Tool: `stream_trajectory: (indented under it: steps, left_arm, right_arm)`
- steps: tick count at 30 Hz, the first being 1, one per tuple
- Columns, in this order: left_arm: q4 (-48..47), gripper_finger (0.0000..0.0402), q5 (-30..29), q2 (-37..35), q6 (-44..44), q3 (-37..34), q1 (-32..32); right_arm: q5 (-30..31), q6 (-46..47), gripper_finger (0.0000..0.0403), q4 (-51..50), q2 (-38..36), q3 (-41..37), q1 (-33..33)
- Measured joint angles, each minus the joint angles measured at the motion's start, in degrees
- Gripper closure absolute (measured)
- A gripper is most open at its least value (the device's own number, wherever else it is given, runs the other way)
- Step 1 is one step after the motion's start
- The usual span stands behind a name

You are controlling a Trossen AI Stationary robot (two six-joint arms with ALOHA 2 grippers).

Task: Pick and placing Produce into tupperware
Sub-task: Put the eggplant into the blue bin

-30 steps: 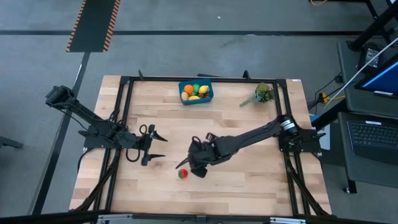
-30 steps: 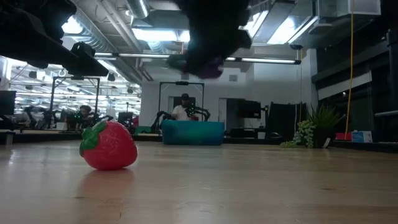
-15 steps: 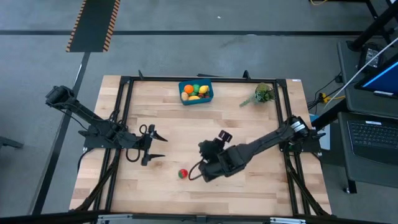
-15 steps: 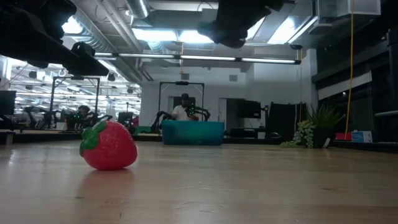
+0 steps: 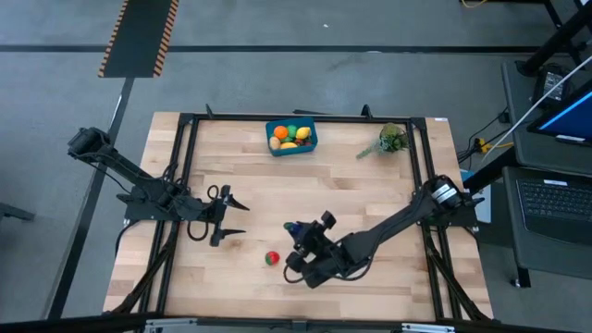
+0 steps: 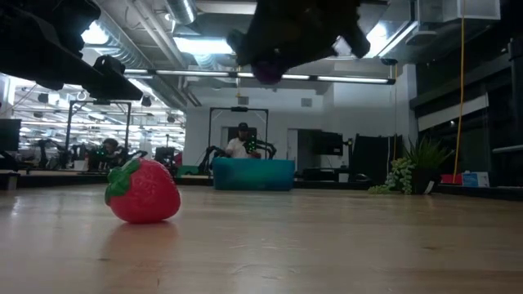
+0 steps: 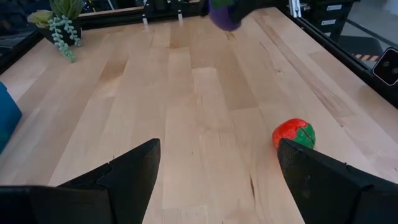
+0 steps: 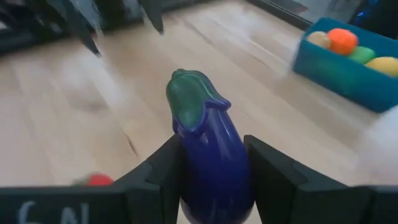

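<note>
My right gripper [image 5: 296, 233] hangs over the table's near middle, shut on a purple eggplant [image 8: 208, 149] with a green cap. It also shows at the top of the low view, the eggplant [image 6: 268, 72] well above the wood. A red strawberry [image 5: 272, 258] lies on its side on the table just left of that gripper. The blue tupperware [image 5: 291, 137] stands at the far edge with several produce pieces inside. My left gripper [image 5: 239, 218] waits open at the left, nothing between its fingers [image 7: 134, 171]. My right gripper pinches the eggplant's thick purple body [image 8: 211, 180] between its two fingers [image 8: 155, 177]. The eggplant lies along the fingers, and its green-capped end [image 8: 191, 99] sticks out past their tips. It is lifted clear of the table. The gripper slants down toward the table's far left.
A leafy green sprig [image 5: 390, 141] lies at the far right corner. A black frame [image 5: 305, 117] runs round the table. Bare wood stretches between the strawberry and the tupperware. In the low view a person [image 6: 242, 140] shows in the room behind.
My right gripper, still shut on the eggplant, has risen a little and swung round. It pointed near-left toward the strawberry and now points far-left. The strawberry has stayed put.
</note>
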Motion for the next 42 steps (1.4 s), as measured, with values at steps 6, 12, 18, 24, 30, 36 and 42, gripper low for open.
stream_trajectory:
  steps: [6,12,18,24,30,36,42]
  left_arm:
    - [0.00,0.0084,0.00,0.00,0.00,0.00,0.00]
    - [-0.09,0.0084,0.00,-0.01,0.00,0.00,0.00]
    - [-0.25,0.0084,0.00,0.00,0.00,0.00,0.00]
    - [-0.37,0.0084,0.00,-0.02,0.00,0.00,0.00]
    - [-0.37,0.0084,0.00,0.00,-0.02,0.00,0.00]
    - [0.41,0.0084,0.00,0.00,-0.17,0.00,0.13]
    - [0.98,0.0084,-0.07,-0.02,-1.33,0.00,2.21]
  right_arm:
    - [2.66,-8.35,0.0253,24.69,0.00,-10.26,-0.37]
    - [-0.36,-20.88,0.0253,51.52,-0.29,-20.37,-1.76]
    - [-7.41,-35.64,0.0253,82.21,-0.30,-31.40,-4.41]
    - [-13.21,-38.85,0.0253,97.98,-0.33,-40.86,-7.26]
    - [-16.15,-39.51,0.0253,103.91,-0.33,-47.25,-10.32]
    - [-23.56,-42.44,0.0253,111.02,-0.35,-52.41,-14.47]
    - [-31.33,-42.78,0.0253,116.50,-0.35,-56.88,-20.05]
